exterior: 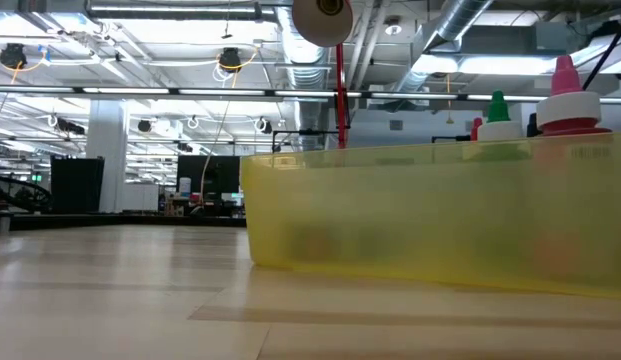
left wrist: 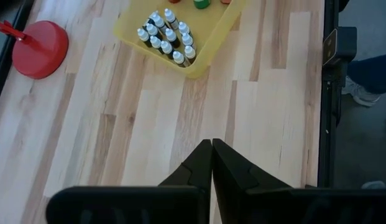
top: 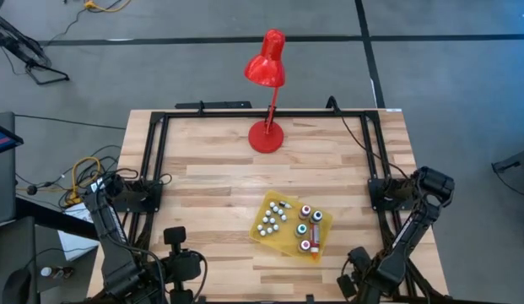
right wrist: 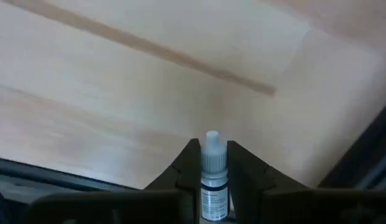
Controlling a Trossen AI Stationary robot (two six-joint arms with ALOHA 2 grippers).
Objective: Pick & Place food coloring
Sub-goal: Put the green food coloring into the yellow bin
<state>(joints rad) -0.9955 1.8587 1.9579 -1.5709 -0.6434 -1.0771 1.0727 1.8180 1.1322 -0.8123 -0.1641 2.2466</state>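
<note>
A yellow tray [top: 283, 241] sits on the table's near-middle part. In its right half are the food coloring bottles [top: 308, 226], with white collars and colored tips, a green one [exterior: 498, 118] and a pink one [exterior: 565, 95] among them. Its left half holds several smaller white-capped dropper bottles [left wrist: 166, 36]. My right gripper [right wrist: 213, 163], at the near right edge [top: 359, 266], is shut on one such small bottle [right wrist: 213, 180]. My left gripper [left wrist: 211, 149] is shut and holds nothing, at the near left [top: 173, 245]. My right gripper pinches the small dropper bottle between its two fingers, one on each side of its body just below the white cap [right wrist: 212, 155]. The bottle lies along the fingers, with the cap poking out past the fingertips. It is held above the wood, clear of the table.
A red desk lamp stands on its round base [top: 266, 135] at the far middle of the table, with its shade leaning past the far edge. A black frame rail [top: 156, 160] runs along the left, far and right sides. Bare wood lies between the tray and both grippers.
</note>
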